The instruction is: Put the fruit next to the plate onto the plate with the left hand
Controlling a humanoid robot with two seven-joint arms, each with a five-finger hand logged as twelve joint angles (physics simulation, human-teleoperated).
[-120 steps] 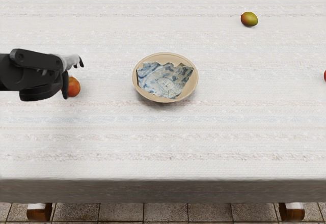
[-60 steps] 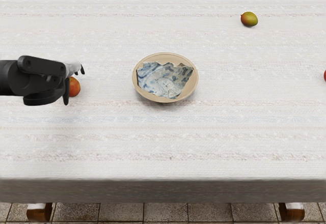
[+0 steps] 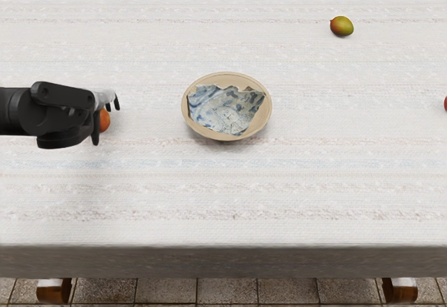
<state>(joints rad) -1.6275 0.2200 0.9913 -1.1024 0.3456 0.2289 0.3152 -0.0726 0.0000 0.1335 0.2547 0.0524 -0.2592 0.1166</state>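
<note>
Robot hand [image 3: 75, 113] from the left drapes loosely spread fingers [image 3: 95, 131] over the orange fruit [image 3: 105, 120], not clasping it.

Light is bright, even and soft across the whole bench [image 3: 314, 181], with no clear direction. The pale cloth is close to white yet keeps its woven stripes. Shadows are faint: a thin dark line under the near edge of the plate [image 3: 187, 115] and a small smudge beneath the green-red fruit [image 3: 341, 26] at the far right. The left hand [image 3: 101, 108] and its arm are almost black, with dull grey highlights and no glare. Everything is sharp from front to back, and lines stay straight at the edges. Below the bench front the floor [image 3: 223, 291] lies dimmer.
</note>
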